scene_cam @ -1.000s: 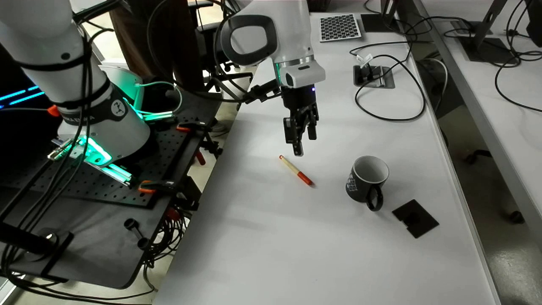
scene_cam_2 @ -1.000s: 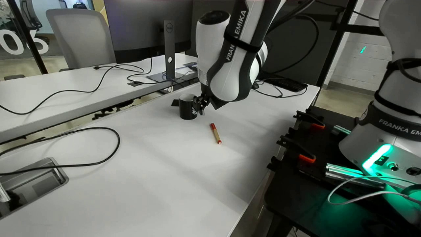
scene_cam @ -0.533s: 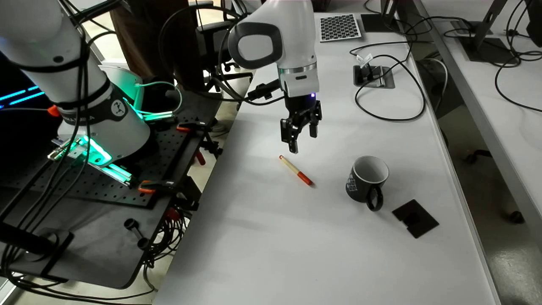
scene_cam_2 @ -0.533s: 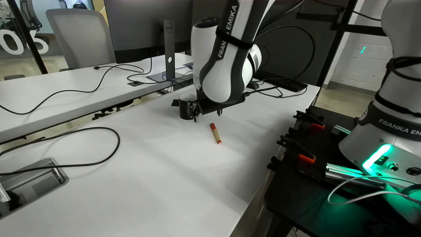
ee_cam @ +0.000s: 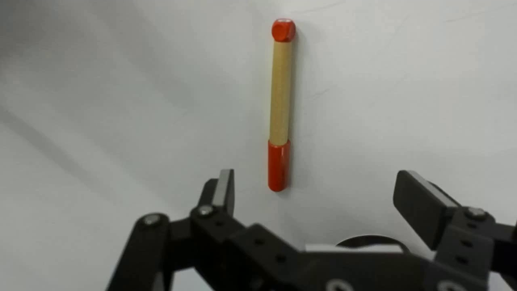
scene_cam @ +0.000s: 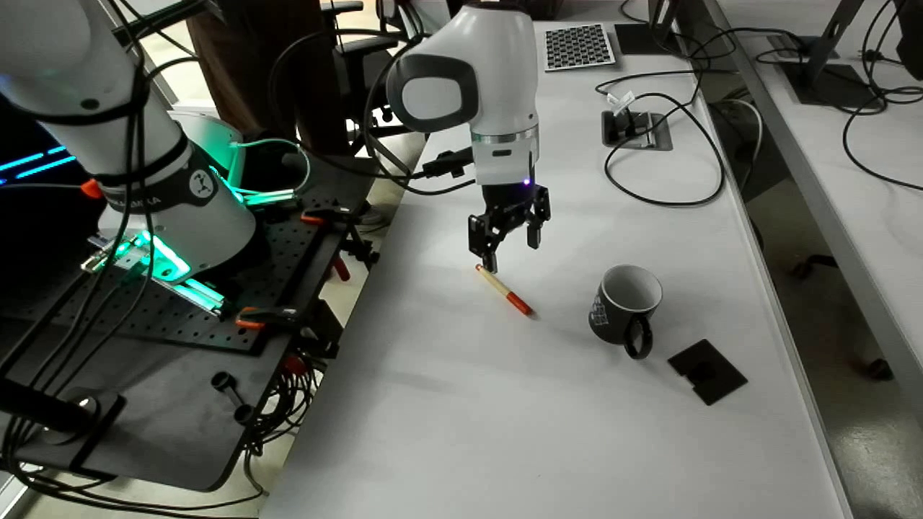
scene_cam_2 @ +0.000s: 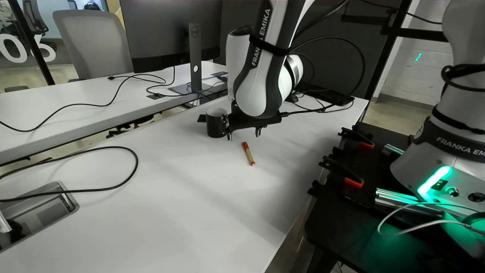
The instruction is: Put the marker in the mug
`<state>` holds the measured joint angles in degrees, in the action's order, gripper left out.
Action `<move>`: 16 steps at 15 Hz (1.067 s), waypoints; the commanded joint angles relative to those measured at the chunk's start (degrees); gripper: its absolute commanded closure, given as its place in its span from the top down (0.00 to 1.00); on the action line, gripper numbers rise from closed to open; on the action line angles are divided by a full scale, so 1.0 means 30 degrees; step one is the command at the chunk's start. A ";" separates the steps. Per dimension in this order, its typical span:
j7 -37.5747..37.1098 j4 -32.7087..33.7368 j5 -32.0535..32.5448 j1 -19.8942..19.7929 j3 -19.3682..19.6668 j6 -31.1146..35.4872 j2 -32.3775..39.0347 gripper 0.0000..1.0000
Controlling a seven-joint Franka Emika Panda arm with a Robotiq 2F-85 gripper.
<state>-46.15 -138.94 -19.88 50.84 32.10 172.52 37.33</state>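
The end effector (ee_cam: 315, 184) hangs released above the tabletop (scene_cam: 447, 432), fingers (ee_cam: 420, 214) spread wide. In the wrist view, the marker (ee_cam: 280, 93) lies just beyond the fingers. The mug (scene_cam: 613, 317) stands upright near the end effector.

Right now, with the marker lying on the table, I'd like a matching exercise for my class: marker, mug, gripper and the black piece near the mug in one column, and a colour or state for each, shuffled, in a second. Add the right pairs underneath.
Column one
1. marker
2. mug
3. gripper
4. black piece

Column two
A. open, holding nothing
B. tan, with red ends
C. flat, with a notched outline
D. upright, pale inside

Right pairs: 1-B, 2-D, 3-A, 4-C
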 commanded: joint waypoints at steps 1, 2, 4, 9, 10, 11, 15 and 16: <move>-0.1043 -0.0647 0.0360 -0.0717 -0.0676 0.0722 -0.0436 1.00; -0.1187 -0.0733 0.0351 -0.0853 -0.0813 0.0870 -0.0395 1.00; -0.1311 -0.0943 0.0381 -0.1116 -0.1050 0.1222 -0.0329 1.00; -0.1116 -0.1142 0.0397 -0.1047 -0.0817 0.1955 0.0071 1.00; -0.1025 -0.1064 0.0418 -0.1036 -0.0756 0.1998 0.0173 1.00; -0.0938 -0.0943 0.0442 -0.1082 -0.0745 0.1996 0.0282 1.00; -0.0857 -0.0622 0.0435 -0.1306 -0.0862 0.1828 0.0507 1.00; -0.0952 -0.0895 0.0340 -0.1194 -0.0917 0.1741 0.0204 1.00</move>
<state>-48.51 -141.59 -19.63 47.69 29.56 177.56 37.99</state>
